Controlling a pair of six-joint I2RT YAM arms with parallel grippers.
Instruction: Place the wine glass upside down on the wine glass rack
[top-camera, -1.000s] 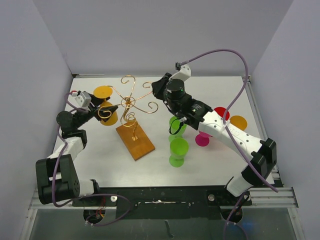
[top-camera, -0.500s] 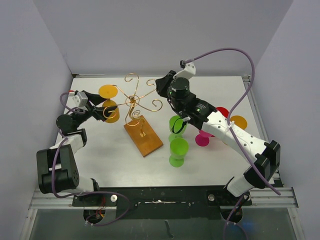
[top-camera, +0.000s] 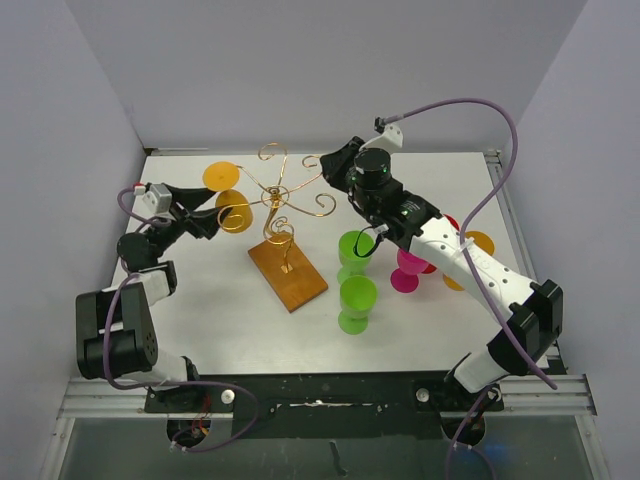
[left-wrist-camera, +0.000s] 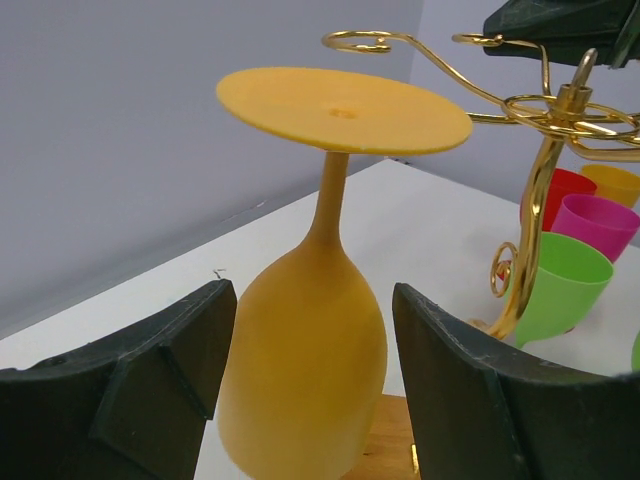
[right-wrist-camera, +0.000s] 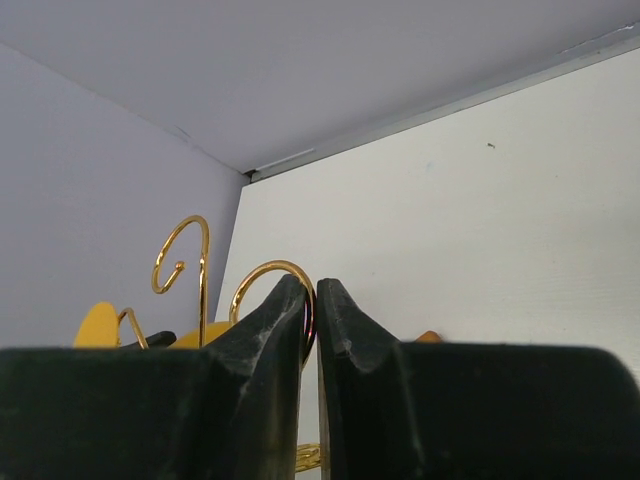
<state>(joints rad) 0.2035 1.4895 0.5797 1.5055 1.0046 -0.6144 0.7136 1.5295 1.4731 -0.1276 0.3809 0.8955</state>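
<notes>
So the left tool (left-wrist-camera: 312, 300) has let go of the orange plastic wine glass (left-wrist-camera: 305, 380), its open fingers still near the bowl. The glass is upside down with the round foot on top, lifted off the white bench (top-camera: 200, 300) and hanging toward the far left corner. It's just left of the gold wire wine glass rack (top-camera: 283, 240), with the foot about level with the curled arms. It seems to hang from one.

The rack's brown wooden base (top-camera: 288, 275) sits skewed near the middle of the bench. The right tool (right-wrist-camera: 311, 300) is clenched on one of the rack's curled arms on the far side.

Two green glasses (top-camera: 357, 300) stand just right of the base. A magenta one (top-camera: 405, 275), a red one (top-camera: 447, 224) and another orange one (top-camera: 478, 243) are nearer the right edge.
</notes>
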